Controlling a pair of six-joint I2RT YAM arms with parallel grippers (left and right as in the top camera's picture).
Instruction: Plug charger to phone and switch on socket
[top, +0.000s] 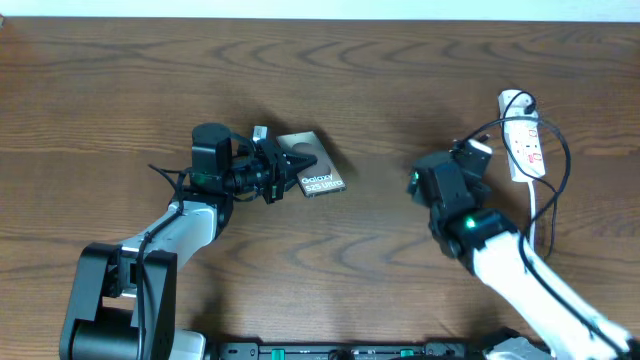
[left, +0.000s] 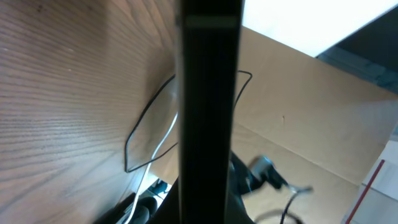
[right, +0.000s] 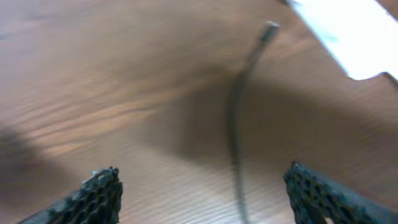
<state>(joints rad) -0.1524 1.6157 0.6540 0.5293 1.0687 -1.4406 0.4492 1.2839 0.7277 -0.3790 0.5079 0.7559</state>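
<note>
The phone (top: 316, 167), a dark slab with white "Galaxy S25 Ultra" lettering, is held at its left end by my left gripper (top: 278, 168), shut on it. In the left wrist view the phone (left: 208, 112) stands edge-on as a dark bar that hides the jaws. The white socket (top: 526, 146) lies at the far right. From beside it the charger (top: 560, 165), a thin black cable, loops across the table. My right gripper (right: 205, 193) hangs open over the charger (right: 235, 124), whose cable runs between the fingers without touching them. The charger's connector tip (right: 270, 28) points toward the socket (right: 348, 37).
A white cord (top: 516, 100) leaves the socket's near end and trails down past my right arm (top: 500, 245). The left arm's base (top: 115, 290) sits at the front left. The left wrist view also catches the charger's loop (left: 146, 124) on the wood.
</note>
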